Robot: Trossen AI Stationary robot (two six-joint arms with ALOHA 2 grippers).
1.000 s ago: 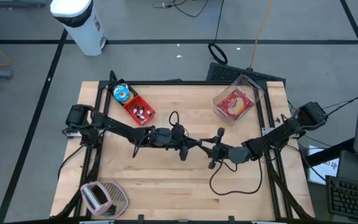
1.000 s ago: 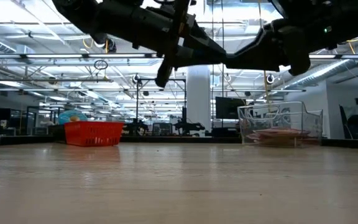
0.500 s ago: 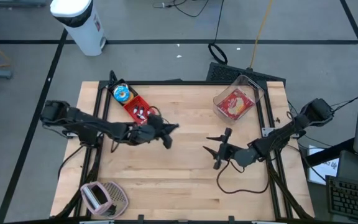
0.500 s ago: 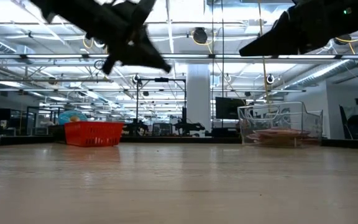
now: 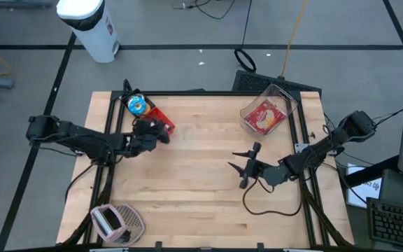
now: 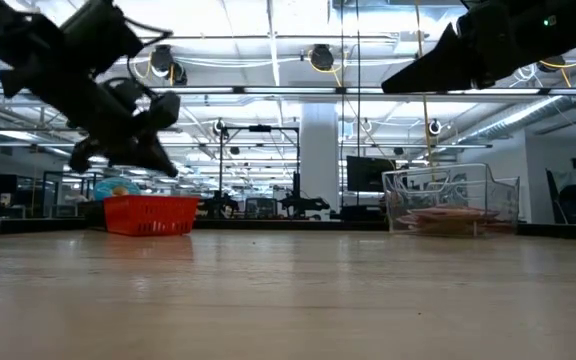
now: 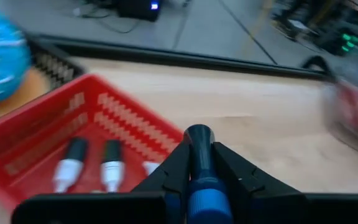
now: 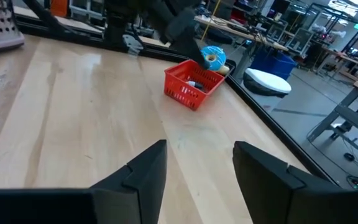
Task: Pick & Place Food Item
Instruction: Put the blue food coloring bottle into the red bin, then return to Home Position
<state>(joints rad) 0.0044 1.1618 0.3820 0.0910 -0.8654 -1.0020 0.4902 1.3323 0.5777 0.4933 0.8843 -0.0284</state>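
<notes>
The left pincer [image 5: 161, 131] is clenched on a slim blue-tipped marker [image 7: 199, 163], hovering just above the red basket [image 5: 161, 120] near the counter's [image 5: 201, 203] far left corner. Inside that basket lie several small white-and-black tubes [image 7: 72, 163]. A blue ring doughnut [image 5: 137, 105] sits in a black basket beside the red one. The right pincer [image 5: 245, 166] hangs released, fingers spread, over the middle-right of the counter, well apart from the basket. A clear plastic bin [image 5: 268, 110] holding a red food packet [image 5: 264, 117] stands at the far right corner. A pink perforated tray [image 5: 116, 221] rests at the near left edge.
</notes>
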